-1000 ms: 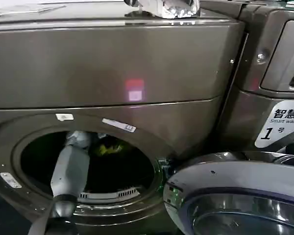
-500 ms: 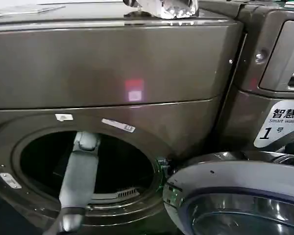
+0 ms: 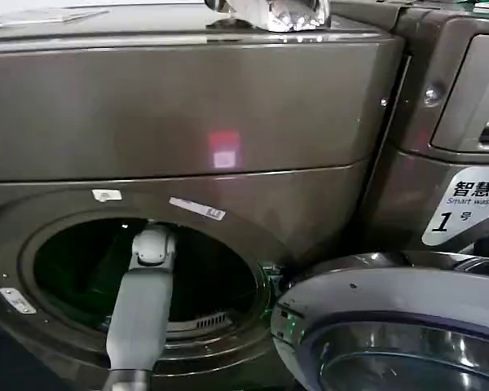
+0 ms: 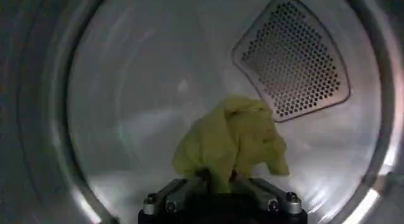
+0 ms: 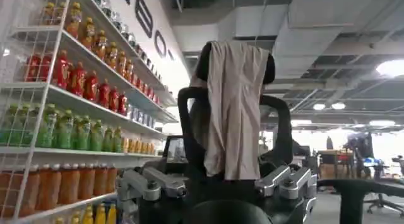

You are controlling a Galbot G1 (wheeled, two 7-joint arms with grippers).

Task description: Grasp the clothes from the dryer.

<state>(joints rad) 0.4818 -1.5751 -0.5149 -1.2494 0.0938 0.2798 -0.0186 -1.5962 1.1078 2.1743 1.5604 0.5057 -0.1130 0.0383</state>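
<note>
The clothes (image 4: 232, 140), a small yellow-green bunch, sit inside the dryer's drum, in front of the perforated vent (image 4: 292, 57) on its back wall. The left wrist view shows the left claw (image 4: 218, 181) pinching the bunch's lower edge, the fabric rising from between its fingers (image 4: 165, 195).

From the head view the dryer (image 3: 187, 106) shows its round opening, with the left arm (image 3: 140, 314) reaching in through it; the drum interior there is dark.

The right wrist view looks elsewhere: the right claw (image 5: 218, 184) is spread, before shelves of bottles (image 5: 69, 127) and a chair (image 5: 235, 112) draped with cloth.
</note>
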